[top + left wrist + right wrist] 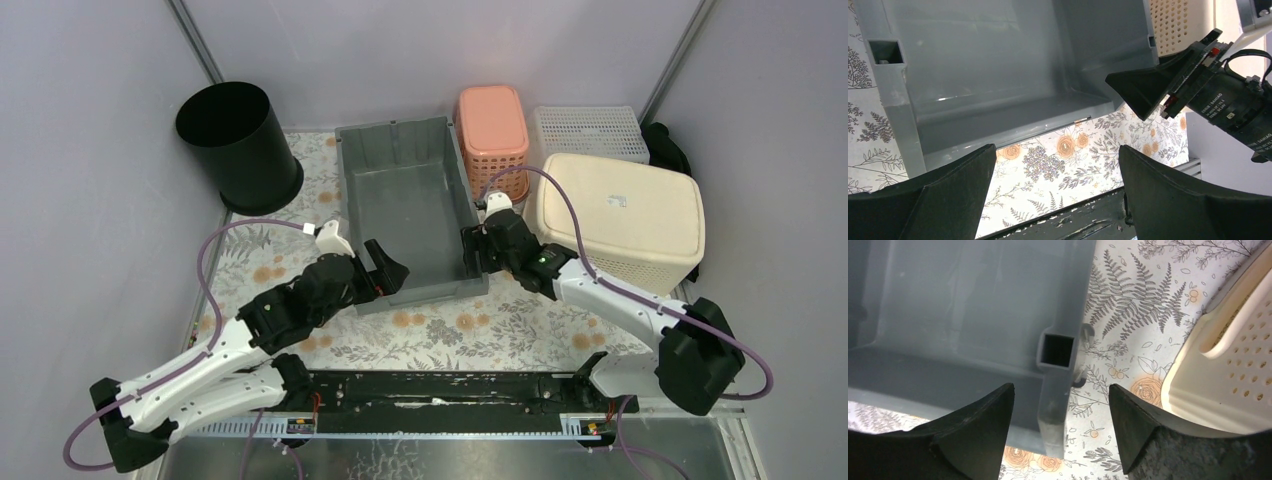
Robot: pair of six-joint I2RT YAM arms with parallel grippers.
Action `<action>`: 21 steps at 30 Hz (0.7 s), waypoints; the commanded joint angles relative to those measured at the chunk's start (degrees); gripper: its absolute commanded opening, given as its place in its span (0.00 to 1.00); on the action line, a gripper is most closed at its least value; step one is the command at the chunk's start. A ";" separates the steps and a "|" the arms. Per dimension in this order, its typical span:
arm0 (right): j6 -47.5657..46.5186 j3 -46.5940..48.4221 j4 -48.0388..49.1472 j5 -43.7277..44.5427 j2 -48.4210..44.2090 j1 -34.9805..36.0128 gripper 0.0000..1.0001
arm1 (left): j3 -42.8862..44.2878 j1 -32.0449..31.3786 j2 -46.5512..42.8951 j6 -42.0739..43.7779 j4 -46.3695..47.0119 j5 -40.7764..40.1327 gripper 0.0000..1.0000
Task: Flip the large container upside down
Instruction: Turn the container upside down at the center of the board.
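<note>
Grey bin (405,205) wall seems to sit between the wide fingers of the right gripper (1059,390). The left gripper (1057,149) is wide too. A shallow pinch could slip.

Overhead, wrist close-ups; common grey container (405,200)

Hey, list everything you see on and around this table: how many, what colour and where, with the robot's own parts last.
grey rectangular plastic bin: one, grey, table centre, open side up, nothing inside
black round bucket: one, black, back left
pink perforated plastic basket: one, pink, back, just right of the bin
white perforated plastic basket: one, white, back right
cream perforated plastic basket: one, cream, right side, in front of the white one
floral tablecloth: one, white with orange flowers, under everything
left gripper: one, black, open, at the bin's near left corner
right gripper: one, black, open, straddling the bin's right wall
</note>
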 commanded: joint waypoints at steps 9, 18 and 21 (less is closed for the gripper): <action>-0.48 0.69 3.18 3.27 5.05 0.43 0.50 | 4.66 -0.34 0.28 3.22 -0.85 -4.52 1.00; -0.83 3.86 1.43 3.79 7.49 0.41 0.00 | 7.35 -0.34 -1.45 4.23 -4.80 -6.71 1.00; -1.53 5.41 0.04 5.79 6.72 0.41 0.00 | 7.57 -0.34 -2.39 4.18 -5.51 -7.14 1.00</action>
